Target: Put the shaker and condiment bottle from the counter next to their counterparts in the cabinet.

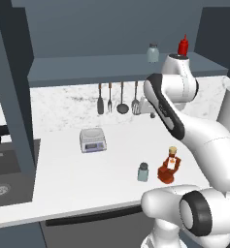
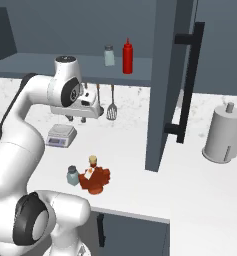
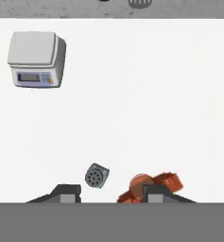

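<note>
On the counter (image 1: 68, 179), the condiment bottle (image 1: 169, 167) stands upright (cork uppermost).

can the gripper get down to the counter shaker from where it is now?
Probably yes. The gripper hangs open above the counter, with nothing beneath it over the shaker. The one crowding thing is the condiment bottle, close beside the shaker, so the far finger might brush it.

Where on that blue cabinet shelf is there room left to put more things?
The cabinet shelf is bare along its whole left stretch, up to the shelf shaker. It is crowded only at the right end, where that shaker and the red squeeze bottle stand side by side, slightly apart.
</note>
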You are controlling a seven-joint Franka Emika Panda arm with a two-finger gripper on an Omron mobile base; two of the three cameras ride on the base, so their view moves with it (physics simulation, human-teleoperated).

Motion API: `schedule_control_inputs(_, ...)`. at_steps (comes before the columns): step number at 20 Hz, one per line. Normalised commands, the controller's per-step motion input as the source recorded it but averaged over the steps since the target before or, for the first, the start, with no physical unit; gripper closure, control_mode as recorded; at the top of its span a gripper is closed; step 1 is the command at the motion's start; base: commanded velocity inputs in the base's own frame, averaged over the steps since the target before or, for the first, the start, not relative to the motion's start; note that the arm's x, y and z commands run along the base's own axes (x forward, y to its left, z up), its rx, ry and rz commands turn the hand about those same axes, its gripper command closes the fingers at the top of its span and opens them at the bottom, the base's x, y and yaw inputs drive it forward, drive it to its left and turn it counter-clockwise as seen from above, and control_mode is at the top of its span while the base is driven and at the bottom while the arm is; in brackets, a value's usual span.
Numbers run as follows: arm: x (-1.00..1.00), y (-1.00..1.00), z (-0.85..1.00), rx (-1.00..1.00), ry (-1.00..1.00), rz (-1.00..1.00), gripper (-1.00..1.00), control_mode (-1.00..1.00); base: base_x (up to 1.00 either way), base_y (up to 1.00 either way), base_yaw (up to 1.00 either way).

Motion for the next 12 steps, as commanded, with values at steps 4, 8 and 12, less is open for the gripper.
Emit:
schedule_control_inputs(4, -0.03, 0.0, -0.04, -0.02, -0.01, 0.05, -1.0, -1.0, 0.0, 0.0, 0.0)
schedule_control_inputs(8, -0.03, -0.02, -0.1, 0.0, 0.0, 0.08, -1.0, -1.0, 0.0, 0.0, 0.0)
schedule_control_inputs(12, -0.31, 0.04, 0.0, -0.02, -0.05, 0.03, -1.0, -1.0, 0.0, 0.0, 0.0)
